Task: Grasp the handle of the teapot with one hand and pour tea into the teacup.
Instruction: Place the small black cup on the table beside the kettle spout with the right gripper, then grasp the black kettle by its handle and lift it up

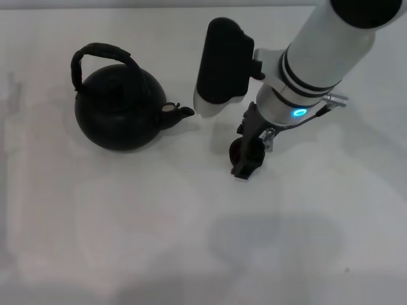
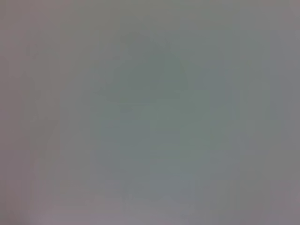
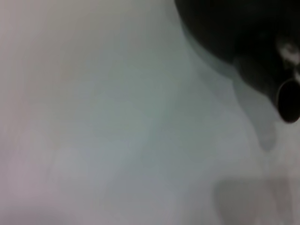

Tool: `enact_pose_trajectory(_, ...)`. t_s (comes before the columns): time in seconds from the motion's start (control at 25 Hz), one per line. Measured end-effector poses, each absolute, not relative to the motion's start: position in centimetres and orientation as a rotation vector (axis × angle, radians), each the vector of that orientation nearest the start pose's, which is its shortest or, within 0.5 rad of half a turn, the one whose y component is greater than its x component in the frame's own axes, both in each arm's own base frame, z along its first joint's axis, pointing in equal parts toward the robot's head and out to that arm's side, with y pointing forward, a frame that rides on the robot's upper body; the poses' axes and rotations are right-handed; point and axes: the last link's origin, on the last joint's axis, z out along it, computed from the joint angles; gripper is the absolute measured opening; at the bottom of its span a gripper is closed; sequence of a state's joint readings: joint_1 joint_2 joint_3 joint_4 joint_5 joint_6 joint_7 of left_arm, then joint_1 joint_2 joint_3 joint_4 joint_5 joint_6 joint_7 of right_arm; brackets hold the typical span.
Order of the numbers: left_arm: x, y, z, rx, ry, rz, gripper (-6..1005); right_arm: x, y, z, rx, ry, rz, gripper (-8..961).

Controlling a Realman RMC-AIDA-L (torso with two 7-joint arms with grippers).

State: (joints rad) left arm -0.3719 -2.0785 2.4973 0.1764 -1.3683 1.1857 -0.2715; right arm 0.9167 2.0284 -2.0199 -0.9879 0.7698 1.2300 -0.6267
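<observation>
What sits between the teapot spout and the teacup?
Head view: the right arm's black wrist housing overhangs the gap between teapot spout and teacup; the table beneath is bare.

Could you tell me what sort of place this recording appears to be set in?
Probably a lab or test bench rather than a kitchen: a plain white table holds only a black teapot and a small teacup, with the right gripper down at the cup.

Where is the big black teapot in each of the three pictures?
Head view: the teapot stands on the white table, left of middle, spout pointing toward the right gripper.
Left wrist view: not in it; only a blank blur shows.
Right wrist view: the dark pot body fills the upper right corner, the spout's round mouth at the right edge.
Shared landmark: the spout, seen in the head and right wrist views.
</observation>
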Motion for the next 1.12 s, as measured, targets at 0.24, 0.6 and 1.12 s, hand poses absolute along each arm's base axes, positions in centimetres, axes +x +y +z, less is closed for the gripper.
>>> enact_pose_trajectory(0.24,-37.2,30.3,1.0,-1.229,-0.822,-0.775,815,13.3,35.3,-9.8,-2.885,0.273,-0.647,872)
enact_pose_trajectory(0.6,-37.4,30.3,1.1,-1.228,-0.818,-0.769,816,15.0,36.5,-7.0,-2.890,0.497,-0.334,872)
enact_pose_trajectory(1.12,-37.1,30.5,1.1,-1.232,-0.807,-0.776,815,23.5,39.9,1.3,-2.397,0.906,0.663,866)
